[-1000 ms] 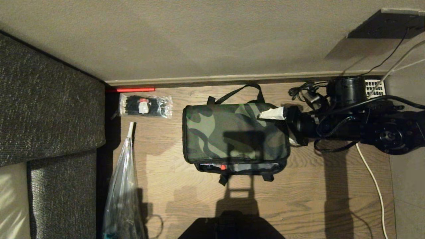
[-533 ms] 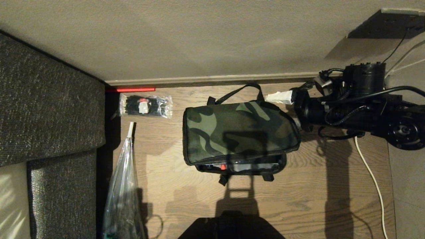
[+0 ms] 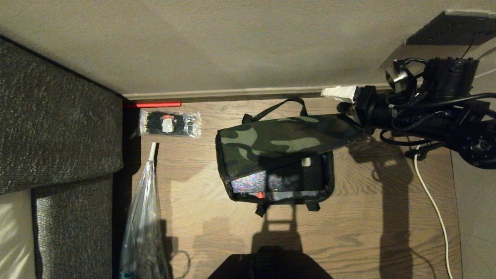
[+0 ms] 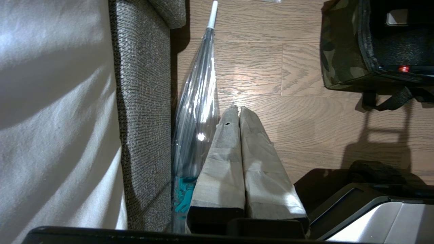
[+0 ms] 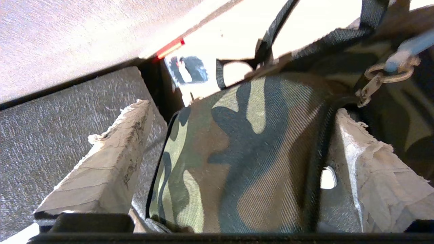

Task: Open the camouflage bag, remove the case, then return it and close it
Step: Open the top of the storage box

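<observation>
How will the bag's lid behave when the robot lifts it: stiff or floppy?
Probably fairly stiff: the lid, raised at its right end beside the right gripper, stays a flat panel and does not sag. It may twist, since only that end is up. Its woven fabric looks rough, so slipping seems unlikely.

Case (image 3: 286, 180) mostly hidden under raised lid (image 3: 286, 141), umbrella (image 3: 143, 217) cut off by frame edge

Left tool (image 4: 236, 109) pressed together above wooden floor (image 4: 305, 128)

Right end effector (image 3: 350, 101) rose, lifting camouflage bag (image 3: 279, 155) lid open.
</observation>
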Robot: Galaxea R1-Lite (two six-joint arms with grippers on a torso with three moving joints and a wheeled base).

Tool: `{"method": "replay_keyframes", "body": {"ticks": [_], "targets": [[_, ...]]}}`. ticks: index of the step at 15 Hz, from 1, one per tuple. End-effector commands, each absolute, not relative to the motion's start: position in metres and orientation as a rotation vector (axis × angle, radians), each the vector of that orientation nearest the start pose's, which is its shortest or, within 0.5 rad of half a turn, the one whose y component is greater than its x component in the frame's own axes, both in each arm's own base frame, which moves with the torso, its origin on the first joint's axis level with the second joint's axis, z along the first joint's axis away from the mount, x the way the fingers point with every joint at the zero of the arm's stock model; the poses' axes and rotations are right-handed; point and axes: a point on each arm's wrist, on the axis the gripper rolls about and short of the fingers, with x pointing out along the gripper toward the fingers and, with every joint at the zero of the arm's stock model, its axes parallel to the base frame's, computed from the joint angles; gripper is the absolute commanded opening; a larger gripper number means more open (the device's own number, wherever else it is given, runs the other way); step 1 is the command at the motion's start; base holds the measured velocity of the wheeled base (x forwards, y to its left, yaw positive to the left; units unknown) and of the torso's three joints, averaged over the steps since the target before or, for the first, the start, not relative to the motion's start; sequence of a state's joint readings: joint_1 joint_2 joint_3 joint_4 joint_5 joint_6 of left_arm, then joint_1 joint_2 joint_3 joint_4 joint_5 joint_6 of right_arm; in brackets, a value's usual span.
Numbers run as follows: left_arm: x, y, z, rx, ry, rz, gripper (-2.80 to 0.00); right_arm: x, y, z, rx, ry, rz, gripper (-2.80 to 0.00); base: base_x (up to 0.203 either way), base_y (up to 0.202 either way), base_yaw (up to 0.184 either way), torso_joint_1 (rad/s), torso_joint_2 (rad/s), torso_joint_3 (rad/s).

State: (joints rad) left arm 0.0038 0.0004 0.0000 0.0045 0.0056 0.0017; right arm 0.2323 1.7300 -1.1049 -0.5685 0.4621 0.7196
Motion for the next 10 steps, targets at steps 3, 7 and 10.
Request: {"method": "replay_keyframes", "body": {"ticks": [3, 7, 10], "targets": [[-0.023, 0.0, 0.074, 0.002, 0.006, 0.011, -2.8, 0.316, 0.082, 0.252, 0.68, 0.261, 0.651, 0.0, 0.0, 0.0, 0.0, 0.0, 0.0, 0.0], [-0.023, 0.0, 0.074, 0.002, 0.008, 0.011, -2.8, 0.314, 0.073, 0.262, 0.672, 0.203, 0.644, 0.0, 0.0, 0.0, 0.0, 0.0, 0.0, 0.0], [-0.023, 0.0, 0.074, 0.002, 0.008, 0.011, -2.8, 0.31, 0.072, 0.27, 0.667, 0.177, 0.654, 0.0, 0.0, 0.0, 0.0, 0.0, 0.0, 0.0]]}}
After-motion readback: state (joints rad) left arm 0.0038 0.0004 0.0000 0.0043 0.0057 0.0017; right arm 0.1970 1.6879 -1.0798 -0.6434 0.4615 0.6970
